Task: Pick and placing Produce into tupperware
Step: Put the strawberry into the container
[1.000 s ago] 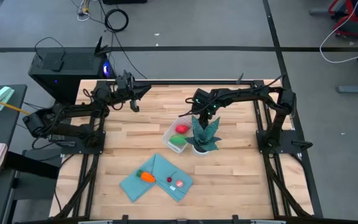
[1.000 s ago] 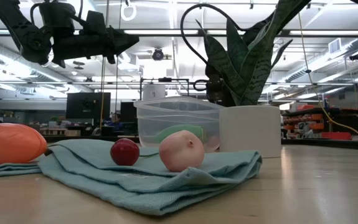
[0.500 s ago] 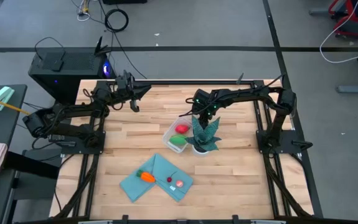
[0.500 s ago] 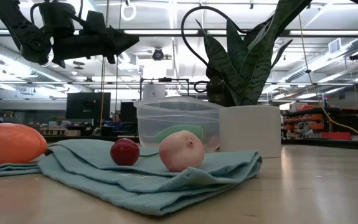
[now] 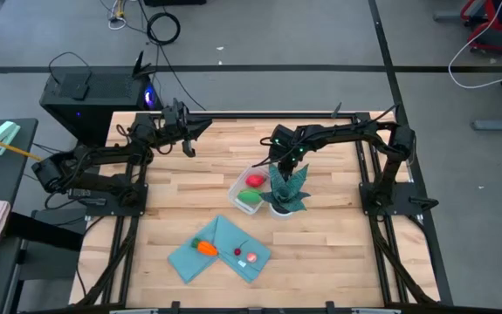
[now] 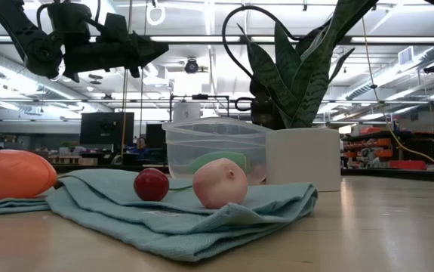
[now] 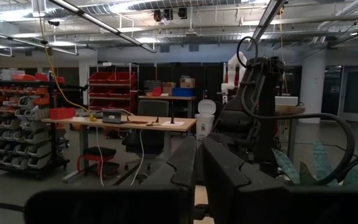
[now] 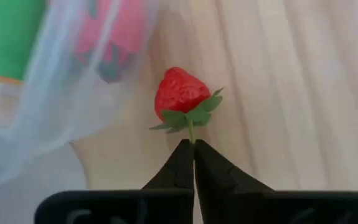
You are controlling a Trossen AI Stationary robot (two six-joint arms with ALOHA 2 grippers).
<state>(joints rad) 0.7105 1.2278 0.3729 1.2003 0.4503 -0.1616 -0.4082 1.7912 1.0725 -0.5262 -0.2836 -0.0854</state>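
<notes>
Strawberry (image 8: 180,93): pinched by its green stem in the right claw (image 8: 193,147), held just beside the tupperware (image 5: 249,187).
Tupperware: set touching the potted plant (image 5: 287,187); a red piece (image 5: 255,180) and a green piece (image 5: 249,198) are held inside.
Left claw (image 5: 200,126): clenched on nothing, raised well apart from the tupperware.
Teal cloth (image 5: 220,249): laid near the tupperware on the worktop (image 5: 320,235), carrying a carrot (image 5: 205,248) and two small pieces.
Change: the right claw has closed on the stem; both arms stay put.

A small red toy strawberry (image 8: 180,91) has green leaves. The clear plastic tupperware (image 5: 249,189) shows red and green produce. The folded teal cloth (image 5: 220,249) carries an orange carrot-like piece (image 5: 205,248).
</notes>
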